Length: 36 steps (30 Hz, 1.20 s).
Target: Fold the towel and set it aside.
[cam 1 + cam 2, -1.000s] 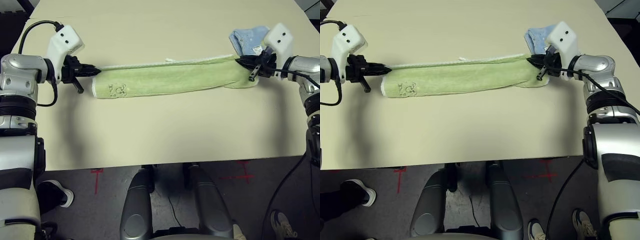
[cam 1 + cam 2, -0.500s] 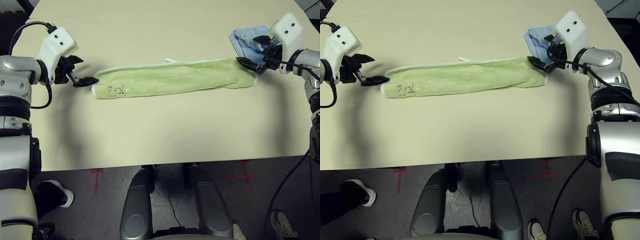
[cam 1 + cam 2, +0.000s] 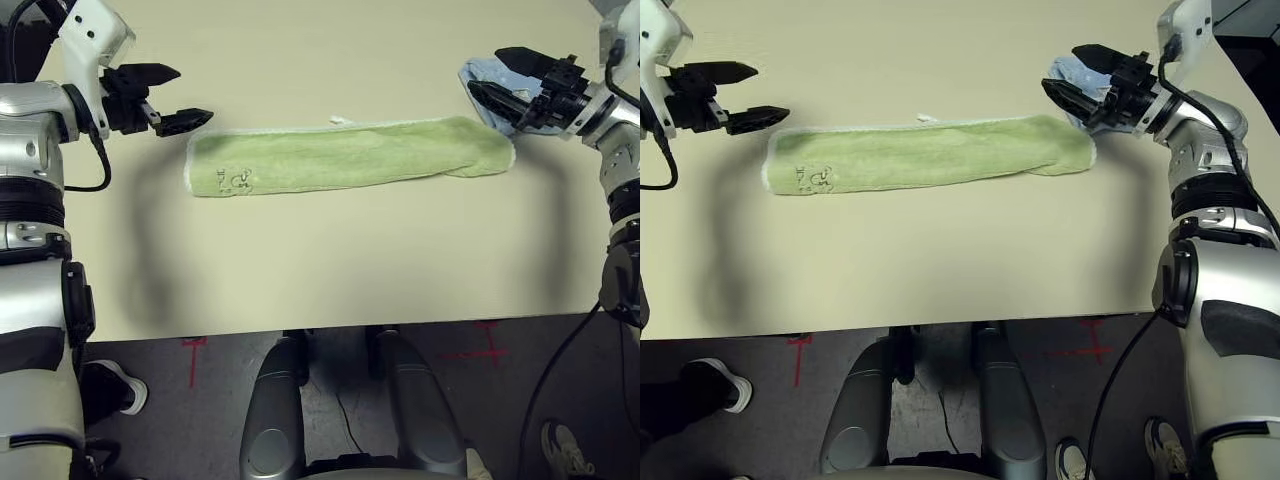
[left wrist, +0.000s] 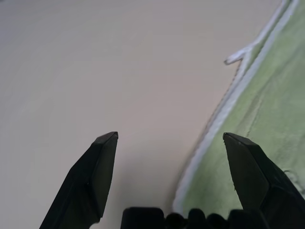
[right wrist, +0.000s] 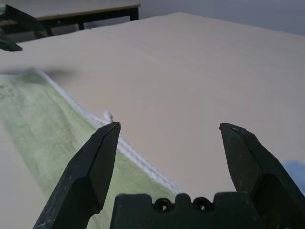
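Towel (image 3: 350,156) lies folded in a long strip across the table (image 3: 320,270); blue cloth (image 3: 485,80) at its right end; left gripper (image 3: 172,97) and right gripper (image 3: 505,78) spread wide, empty, above either end.

Two head cameras looked down from above, sharing the whole beige tabletop (image 3: 330,260); each wrist camera skimmed low and close along its tool.
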{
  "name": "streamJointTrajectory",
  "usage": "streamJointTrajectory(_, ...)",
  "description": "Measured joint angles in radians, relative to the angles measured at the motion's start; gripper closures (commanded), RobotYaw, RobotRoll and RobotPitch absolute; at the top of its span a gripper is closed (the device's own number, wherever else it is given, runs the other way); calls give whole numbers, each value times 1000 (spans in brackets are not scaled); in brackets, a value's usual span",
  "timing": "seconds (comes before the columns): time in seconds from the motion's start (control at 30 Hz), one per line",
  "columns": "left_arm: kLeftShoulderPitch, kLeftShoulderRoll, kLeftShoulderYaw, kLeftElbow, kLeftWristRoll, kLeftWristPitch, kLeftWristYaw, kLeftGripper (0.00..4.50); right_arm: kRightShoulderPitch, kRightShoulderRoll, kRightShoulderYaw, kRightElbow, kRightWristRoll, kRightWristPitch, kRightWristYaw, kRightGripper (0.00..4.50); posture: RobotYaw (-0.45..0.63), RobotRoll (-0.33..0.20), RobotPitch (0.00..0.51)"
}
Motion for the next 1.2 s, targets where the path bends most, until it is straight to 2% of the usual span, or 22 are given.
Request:
streamJointTrajectory(0.1, 86, -24, 10, -143, -68, 98, -10, 22, 27, -2, -6, -24, 26, 59, 41, 0, 5, 0, 316)
streamJointTrajectory(0.33, 189, -32, 18, -363, -166, 248, -7, 22, 92, -17, -6, -74, 51, 222, 99, 0, 9, 0, 311)
streamJointTrajectory(0.63, 298, -75, 22, -541, -235, 258, 2, 22, 127, -15, -5, -122, 53, 251, 76, 0, 16, 0, 317)
streamJointTrajectory(0.8, 344, -93, 1, -588, -236, 225, 3, 22, 138, -7, -5, -147, 57, 267, 67, 0, 16, 0, 320)
streamJointTrajectory(0.93, 373, -101, -40, -567, -191, 143, 4, 22, 160, -19, -5, -203, 106, 473, 71, 0, 7, 0, 324)
streamJointTrajectory(1.03, 384, -111, -51, -543, -176, 106, 19, 22, 217, -83, -17, -270, 165, 725, 61, 0, 2, 0, 326)
streamJointTrajectory(1.2, 398, -116, -52, -528, -169, 79, 29, 22, 348, -159, -124, -421, 285, 1018, -11, 0, -9, 0, 334)
